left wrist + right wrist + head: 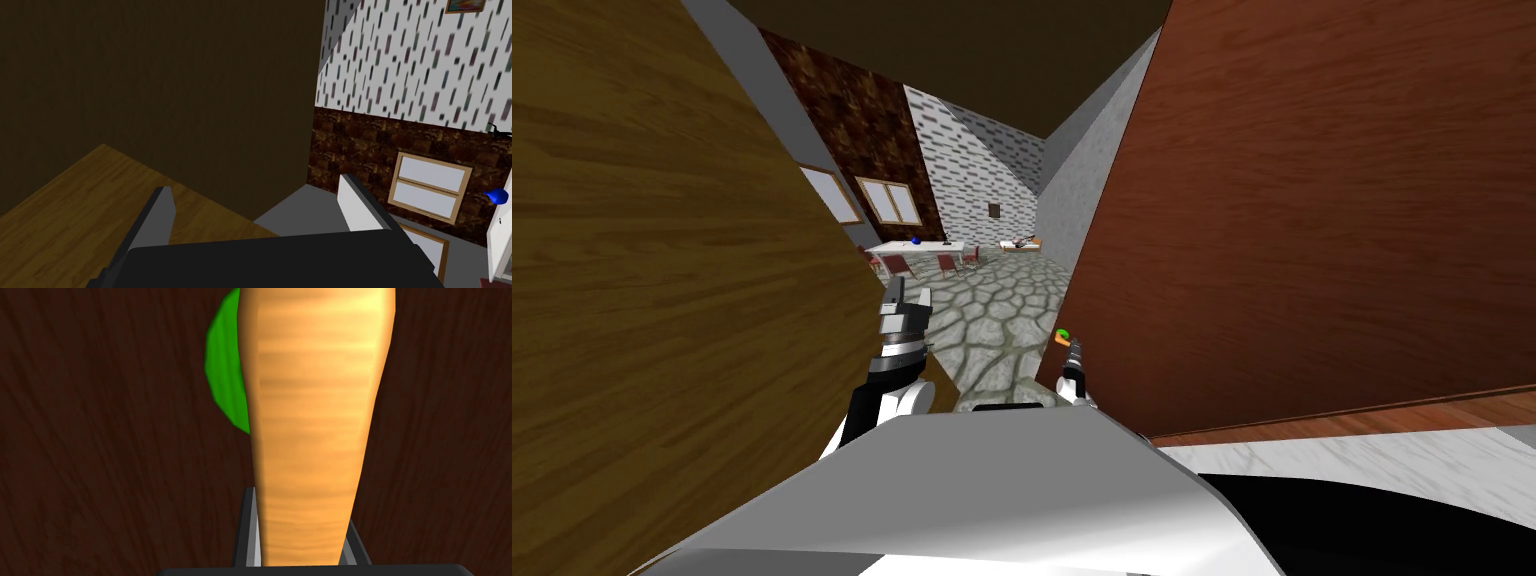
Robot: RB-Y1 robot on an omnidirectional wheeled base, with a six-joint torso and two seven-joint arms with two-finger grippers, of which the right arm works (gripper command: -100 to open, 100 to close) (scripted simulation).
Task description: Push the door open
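**Left gripper at the door's edge, right gripper clamped on a carrot**

The tall door of light brown, grained wood (662, 250) stands swung aside on my left, and its free edge slants down toward the middle of the head view. My left gripper (904, 300) is raised right beside that edge. Its two grey blade fingers (160, 215) stand wide apart with nothing between them. In the left wrist view one finger lies over the door's lit wood (75, 215), but I cannot tell whether it actually touches.

My right gripper (1074, 352) sits lower on the right. Its jaws are closed tight on the sides of a tapered orange carrot (315, 413) with a bright green top (227, 383), which points away from the gripper (302, 533). A large panel of reddish-brown wood (1312, 200) is just beyond the carrot.

Between the door and this panel the opening shows a grey cobbled stone floor (992, 320). Farther off is a long white table (917, 246) with small red chairs (897, 264).
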